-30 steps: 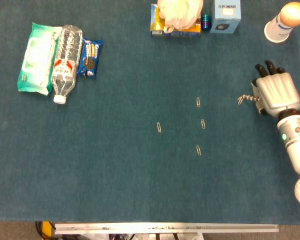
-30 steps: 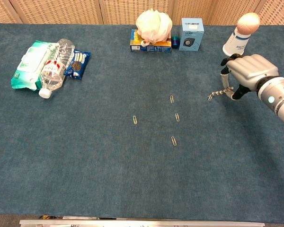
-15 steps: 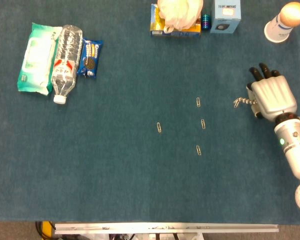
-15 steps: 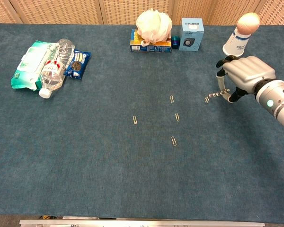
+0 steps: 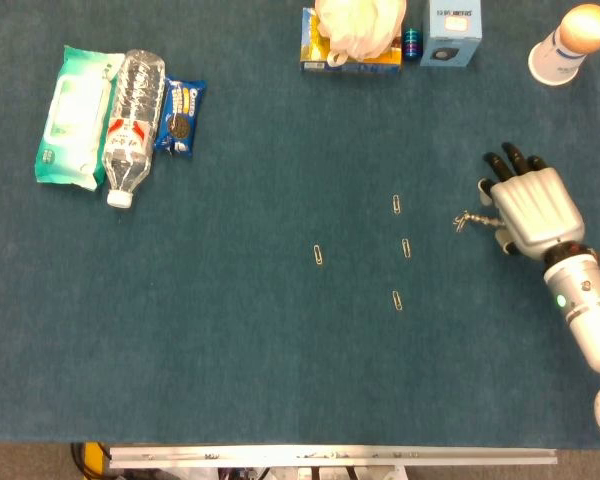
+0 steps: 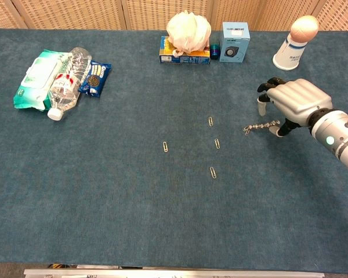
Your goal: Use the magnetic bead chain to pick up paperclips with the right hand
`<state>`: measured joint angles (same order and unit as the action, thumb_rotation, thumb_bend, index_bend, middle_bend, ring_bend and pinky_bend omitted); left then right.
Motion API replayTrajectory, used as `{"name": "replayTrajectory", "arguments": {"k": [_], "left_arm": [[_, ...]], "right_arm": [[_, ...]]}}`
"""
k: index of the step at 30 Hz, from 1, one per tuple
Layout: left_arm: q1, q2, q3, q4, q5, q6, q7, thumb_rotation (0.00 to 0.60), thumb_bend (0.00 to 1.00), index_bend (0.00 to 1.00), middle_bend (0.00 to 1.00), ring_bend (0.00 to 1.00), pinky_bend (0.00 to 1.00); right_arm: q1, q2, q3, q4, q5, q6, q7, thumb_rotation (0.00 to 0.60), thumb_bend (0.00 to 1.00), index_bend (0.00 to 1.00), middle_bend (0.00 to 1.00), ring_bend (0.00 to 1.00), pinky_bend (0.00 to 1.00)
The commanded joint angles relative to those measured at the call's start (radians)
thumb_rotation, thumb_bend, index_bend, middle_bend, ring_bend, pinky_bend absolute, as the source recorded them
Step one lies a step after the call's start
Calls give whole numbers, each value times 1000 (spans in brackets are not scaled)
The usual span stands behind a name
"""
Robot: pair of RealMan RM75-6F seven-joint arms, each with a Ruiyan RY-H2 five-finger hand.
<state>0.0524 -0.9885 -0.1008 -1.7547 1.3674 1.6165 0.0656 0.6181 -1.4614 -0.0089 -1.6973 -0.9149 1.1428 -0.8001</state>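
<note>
My right hand [image 5: 527,203] [image 6: 293,103] hovers low over the blue cloth at the right, holding the metal bead chain [image 5: 472,218] [image 6: 257,126]. The chain sticks out to the left of the hand, its free end right of the paperclips. Several paperclips lie loose on the cloth: one at the top [image 5: 396,204] [image 6: 210,121], one right of centre [image 5: 406,248] [image 6: 217,143], one at the bottom [image 5: 397,300] [image 6: 212,172] and one to the left [image 5: 320,255] [image 6: 165,147]. No view shows my left hand.
A wipes pack [image 5: 69,116], a water bottle [image 5: 132,126] and a biscuit packet [image 5: 179,115] lie at the far left. At the back stand a box with a white bag [image 5: 352,35], a small blue box [image 5: 451,32] and a cup holding an egg-like ball [image 5: 566,42].
My right hand has moved left and toward the front edge, carrying the bead chain closer to the paperclips. The paperclips have not moved.
</note>
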Motion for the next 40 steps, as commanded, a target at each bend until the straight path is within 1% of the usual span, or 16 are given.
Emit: {"name": "replayTrajectory", "arguments": {"k": [1,2,4,6,10,13,15,17,21,25,31,36,40], "left_arm": [[0,0,2,-1,3,0,2,600,0,607,452,450,678],[0,0,2,-1,3,-1,3,600,0,607,452,450,678],[-1,-1,3,-1,4,-2,7,600,0,607,452,450,678],[-1,-2,4,-2,5,-2,9,600,0,607,452,450,678],[0,-3,5,-4,9,1,13,600,0,607,452,450,678],[-1,-5,8,-6,13,1,23,600,0,607,452,450,678],[-2,-9,11,-9,17,0,34,600,0,607,452,450,678],[-3,-13,14,-12,23,1,48,600,0,607,452,450,678],[-4,-21,21,-18,34,1,72,600,0,608,452,450,678],[-6,-28,25,-21,38,-1,93,600,0,608,452,450,678],[-8,-31,24,-21,33,-4,99,600,0,608,452,450,678],[-15,-34,19,-16,20,-19,93,600,0,608,452,450,678],[-28,-40,21,-6,5,-52,94,600,0,608,452,450,678]], "right_arm": [[-15,17,-13,-9,-24,9,19,600,24,197,162,53,226],[-21,24,-16,-13,-31,12,26,600,4,161,162,52,222],[-36,40,-24,-21,-60,27,48,600,0,123,162,51,220],[-52,57,-32,-30,-90,44,70,600,0,114,163,51,220],[-121,112,-51,-50,-204,149,158,600,0,116,163,50,220],[-177,142,-60,-44,-272,245,195,600,0,161,170,50,219],[-221,157,-64,-37,-307,317,205,600,0,210,172,50,219],[-260,173,-67,-33,-330,368,227,600,0,234,172,50,219],[-324,200,-66,-19,-361,430,302,600,0,250,172,50,219],[-379,212,-58,15,-378,464,398,600,0,253,173,50,219],[-434,211,-42,83,-403,472,542,600,0,257,174,50,219],[-459,220,-35,90,-445,484,575,600,0,266,180,50,219],[-465,232,-19,97,-441,455,600,600,0,267,180,50,219]]}}
